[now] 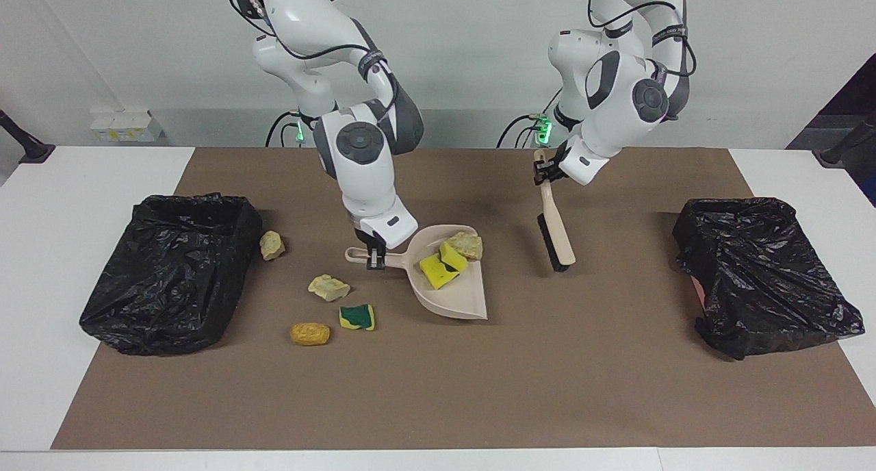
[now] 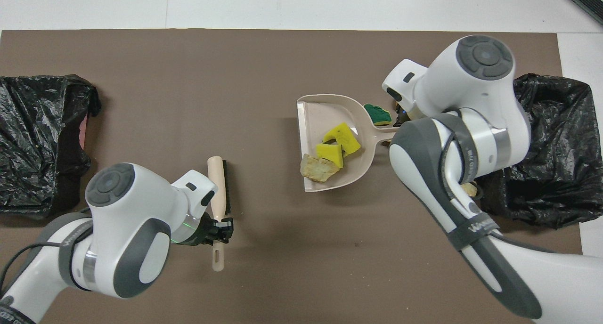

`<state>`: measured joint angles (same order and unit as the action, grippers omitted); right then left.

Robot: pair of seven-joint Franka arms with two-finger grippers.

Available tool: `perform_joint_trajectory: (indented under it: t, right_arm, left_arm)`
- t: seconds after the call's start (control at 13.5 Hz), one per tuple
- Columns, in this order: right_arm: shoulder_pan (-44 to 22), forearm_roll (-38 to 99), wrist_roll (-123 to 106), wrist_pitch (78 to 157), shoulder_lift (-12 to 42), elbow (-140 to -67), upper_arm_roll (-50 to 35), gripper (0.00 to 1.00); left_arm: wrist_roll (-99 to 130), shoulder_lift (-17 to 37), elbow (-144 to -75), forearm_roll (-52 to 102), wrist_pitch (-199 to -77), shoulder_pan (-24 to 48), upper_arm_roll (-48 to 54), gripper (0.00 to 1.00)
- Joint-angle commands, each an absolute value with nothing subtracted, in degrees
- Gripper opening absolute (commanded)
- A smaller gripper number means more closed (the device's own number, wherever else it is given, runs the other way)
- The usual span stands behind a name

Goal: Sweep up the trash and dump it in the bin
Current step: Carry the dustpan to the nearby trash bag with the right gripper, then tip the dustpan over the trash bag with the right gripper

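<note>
My right gripper [image 1: 375,257] is shut on the handle of the beige dustpan [image 1: 460,298], also seen in the overhead view [image 2: 320,114]. In the pan lie two yellow sponge bits [image 1: 443,264] and a beige chunk [image 1: 467,245]. On the mat toward the right arm's end lie a green-and-yellow sponge [image 1: 357,316], a golden-brown roll [image 1: 309,333] and two beige chunks [image 1: 328,287] [image 1: 272,245]. My left gripper [image 1: 543,173] is shut on the handle of the beige brush [image 1: 556,242], which hangs tilted with its bristle end down by the mat.
A bin lined with a black bag [image 1: 171,272] stands at the right arm's end of the brown mat, beside one beige chunk. A second black-bagged bin [image 1: 759,272] stands at the left arm's end.
</note>
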<state>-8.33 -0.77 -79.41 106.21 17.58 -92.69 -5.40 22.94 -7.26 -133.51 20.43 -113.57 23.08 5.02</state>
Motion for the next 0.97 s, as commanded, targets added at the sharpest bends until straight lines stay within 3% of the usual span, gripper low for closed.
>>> perform_joint_trajectory:
  t: [0.0, 0.3, 0.52, 0.89]
  right_arm:
    - [-2.3, 1.6, -87.9, 100.8, 16.7, -90.2, -6.1, 0.0]
    - [7.4, 1.8, -97.9, 97.1, 16.7, -88.4, -5.8, 0.0]
    - [15.4, 0.7, -101.3, 97.1, 16.7, -88.3, -5.5, 0.0]
    - [25.1, 0.2, -109.5, 98.5, 17.4, -84.9, -2.8, 0.0]
  left_arm:
    - [26.4, -10.1, -135.3, 18.0, -115.8, 30.1, 4.5, 0.0]
    - [35.9, -11.4, -136.4, 12.7, -118.5, 34.4, 5.0, 0.0]
    - [37.3, -13.4, -142.6, 12.7, -127.8, 35.9, 5.1, 0.0]
    - [37.2, -12.7, -144.5, 12.7, -130.3, 37.3, 5.3, 0.0]
